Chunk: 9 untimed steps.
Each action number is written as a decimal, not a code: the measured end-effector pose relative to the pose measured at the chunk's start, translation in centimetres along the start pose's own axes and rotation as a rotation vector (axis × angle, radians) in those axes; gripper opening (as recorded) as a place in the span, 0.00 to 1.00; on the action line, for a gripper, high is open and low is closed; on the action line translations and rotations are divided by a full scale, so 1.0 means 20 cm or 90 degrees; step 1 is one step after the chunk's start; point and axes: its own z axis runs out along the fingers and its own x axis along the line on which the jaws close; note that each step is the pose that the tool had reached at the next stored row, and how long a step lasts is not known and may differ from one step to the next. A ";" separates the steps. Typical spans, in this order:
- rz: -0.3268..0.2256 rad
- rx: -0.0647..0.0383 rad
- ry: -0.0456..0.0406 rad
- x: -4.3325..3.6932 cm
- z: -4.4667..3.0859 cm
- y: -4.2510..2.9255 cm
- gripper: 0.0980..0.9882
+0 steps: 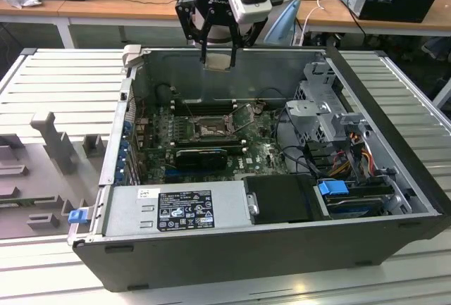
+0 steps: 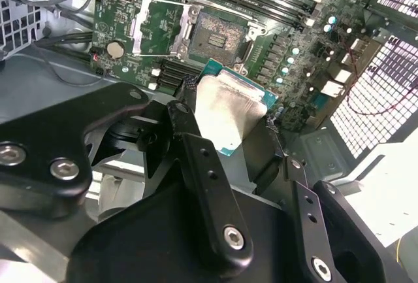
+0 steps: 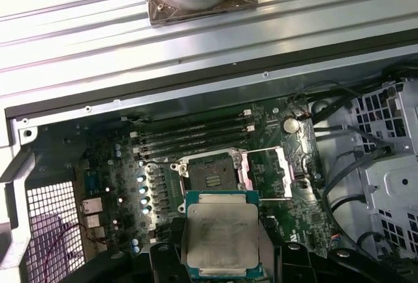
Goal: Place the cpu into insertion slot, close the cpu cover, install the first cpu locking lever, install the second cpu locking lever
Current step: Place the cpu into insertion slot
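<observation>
Open computer case holds motherboard, power supply and drive cage. Gripper hangs near the case's far wall, high over the board, fingers pinching the cpu by its edges. Insertion slot lies uncovered, cpu cover flipped open just beside it. Memory sticks run along the slot's other side.

Poised over the board: the black two-fingered gripper clasps the small square cpu, silver-grey on top and green at the edge, above the green motherboard. Beyond it, the bare insertion slot lies uncovered, with the grey metal-frame cpu cover folded open beside it.
</observation>
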 end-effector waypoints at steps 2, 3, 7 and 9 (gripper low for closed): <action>0.006 0.000 -0.0005 0.000 0.000 0.000 0.48; 0.009 0.000 -0.0008 0.000 0.001 0.000 0.48; 0.017 0.000 -0.0015 0.000 0.001 0.000 0.48; 0.021 0.000 -0.0019 0.000 0.001 0.000 0.48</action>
